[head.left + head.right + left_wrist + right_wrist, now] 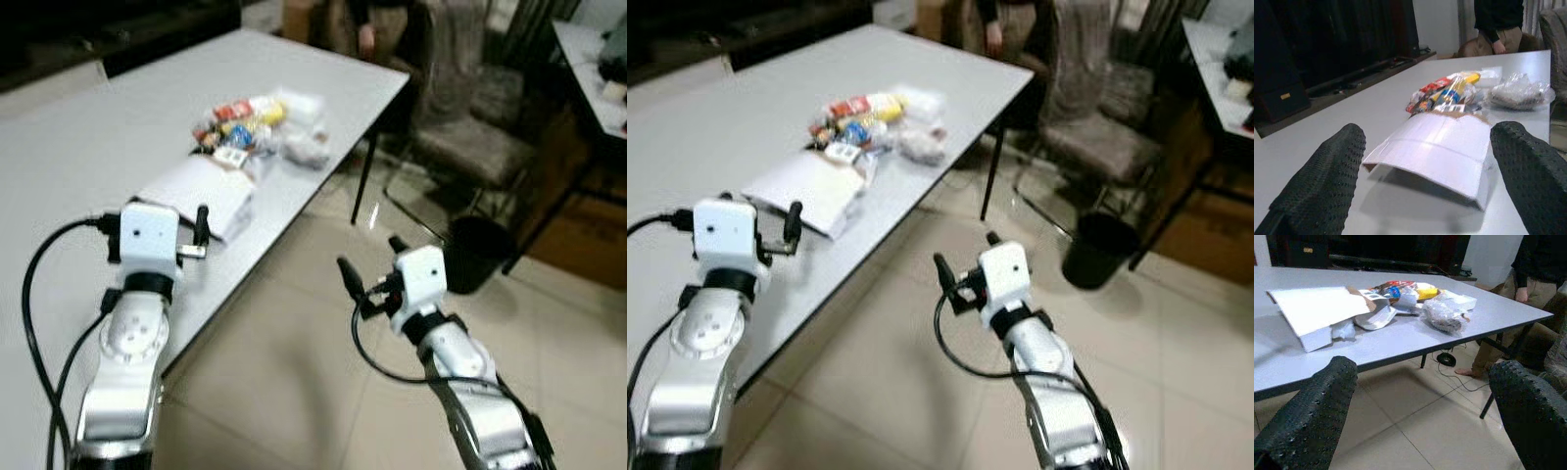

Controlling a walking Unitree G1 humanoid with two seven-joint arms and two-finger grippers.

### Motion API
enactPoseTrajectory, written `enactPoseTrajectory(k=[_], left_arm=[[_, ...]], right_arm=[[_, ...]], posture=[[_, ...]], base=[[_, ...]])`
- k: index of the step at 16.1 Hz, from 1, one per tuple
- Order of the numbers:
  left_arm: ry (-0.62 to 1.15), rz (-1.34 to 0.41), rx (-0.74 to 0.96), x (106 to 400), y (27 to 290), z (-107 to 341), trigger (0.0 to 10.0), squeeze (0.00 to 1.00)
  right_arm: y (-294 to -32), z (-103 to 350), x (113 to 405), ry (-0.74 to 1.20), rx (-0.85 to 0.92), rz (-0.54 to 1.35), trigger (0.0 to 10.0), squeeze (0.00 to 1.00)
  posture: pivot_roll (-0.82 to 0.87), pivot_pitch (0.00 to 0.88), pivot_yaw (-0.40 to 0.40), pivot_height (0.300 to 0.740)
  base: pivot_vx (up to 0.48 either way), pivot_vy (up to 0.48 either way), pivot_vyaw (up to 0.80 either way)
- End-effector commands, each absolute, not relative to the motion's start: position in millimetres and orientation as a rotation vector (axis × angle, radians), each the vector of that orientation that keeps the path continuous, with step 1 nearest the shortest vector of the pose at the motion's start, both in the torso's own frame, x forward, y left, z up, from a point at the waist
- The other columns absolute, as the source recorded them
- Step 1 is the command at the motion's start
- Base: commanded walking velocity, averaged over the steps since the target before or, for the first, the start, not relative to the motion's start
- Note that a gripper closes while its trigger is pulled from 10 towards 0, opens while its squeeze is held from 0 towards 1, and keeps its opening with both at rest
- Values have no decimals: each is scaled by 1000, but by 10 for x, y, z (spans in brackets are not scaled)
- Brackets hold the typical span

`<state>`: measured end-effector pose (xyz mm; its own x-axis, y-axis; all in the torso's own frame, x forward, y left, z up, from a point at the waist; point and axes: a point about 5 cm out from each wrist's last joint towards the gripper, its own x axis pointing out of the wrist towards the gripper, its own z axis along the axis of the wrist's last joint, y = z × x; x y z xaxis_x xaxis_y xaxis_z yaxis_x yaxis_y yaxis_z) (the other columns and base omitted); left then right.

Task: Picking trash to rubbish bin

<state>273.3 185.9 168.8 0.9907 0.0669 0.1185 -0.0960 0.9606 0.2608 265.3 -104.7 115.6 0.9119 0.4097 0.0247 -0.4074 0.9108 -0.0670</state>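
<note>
A pile of trash lies on the grey table (88, 137): a flattened white cardboard box (201, 188), colourful wrappers (240, 119) and a crumpled clear plastic bag (306, 147). My left gripper (1430, 161) hovers open over the table, just short of the white box, with nothing between its fingers. My right gripper (372, 260) is open and empty above the floor, off the table's edge, facing the trash pile (1400, 298). A black rubbish bin (477, 253) stands on the tiles to the right of the table, beyond the right gripper.
A person (367, 29) stands at the table's far end. A padded chair (470, 137) sits behind the bin, with another table (593, 69) at the far right. A dark cabinet (1327, 44) runs along the wall. Tiled floor (284, 372) lies open between table and bin.
</note>
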Motion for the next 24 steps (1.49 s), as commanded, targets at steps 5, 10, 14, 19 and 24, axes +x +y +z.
enactPoseTrajectory(k=[5,10,14,19,24], left_arm=[[-106,-5,280,2804,1681,1643,10000,0],[-113,-24,270,2848,1649,1661,10000,0],[-101,-41,267,2827,1637,1626,10000,0],[-78,-29,266,2766,1696,1581,10000,0],[-72,-24,269,2739,1700,1563,10000,0]], right_arm=[[-1222,1183,2707,-39,-75,333,10000,0],[-1221,1177,2731,-37,-82,319,10000,0],[-1229,1131,2641,-18,-75,328,10000,0],[-1178,1114,2593,-13,-114,372,10000,0],[-1186,1086,2627,19,-82,367,10000,0]], posture=[[-12,0,-53,740],[-29,0,-46,740],[-50,0,-35,740],[-55,0,-35,740],[-46,0,-48,740]], base=[[305,0,0],[303,0,0],[308,0,0],[311,0,241],[308,0,294]])
